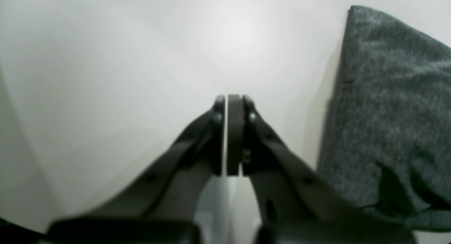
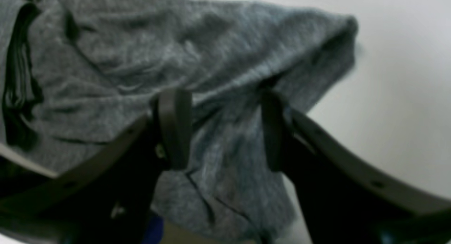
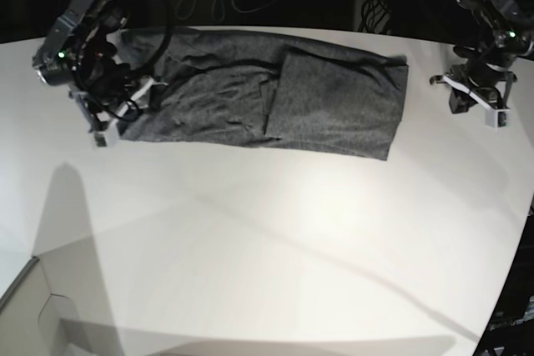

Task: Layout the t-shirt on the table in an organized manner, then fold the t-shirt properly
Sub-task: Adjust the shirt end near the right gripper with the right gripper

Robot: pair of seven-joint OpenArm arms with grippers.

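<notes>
One t-shirt (image 3: 267, 102), dark heather-grey, plain, no legible marking, lies as a long folded band across the far part of the white bench (image 3: 275, 239). Right hand (image 2: 222, 131) stands over its wrinkled end, jaws wide apart, cloth between them, gripping nothing. Left hand (image 1: 230, 131) is closed and empty, beside the opposite end, not touching.

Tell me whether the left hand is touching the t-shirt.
Apart. The left wrist view shows the left hand shut over bare table, with a strip of white between it and the t-shirt.
</notes>
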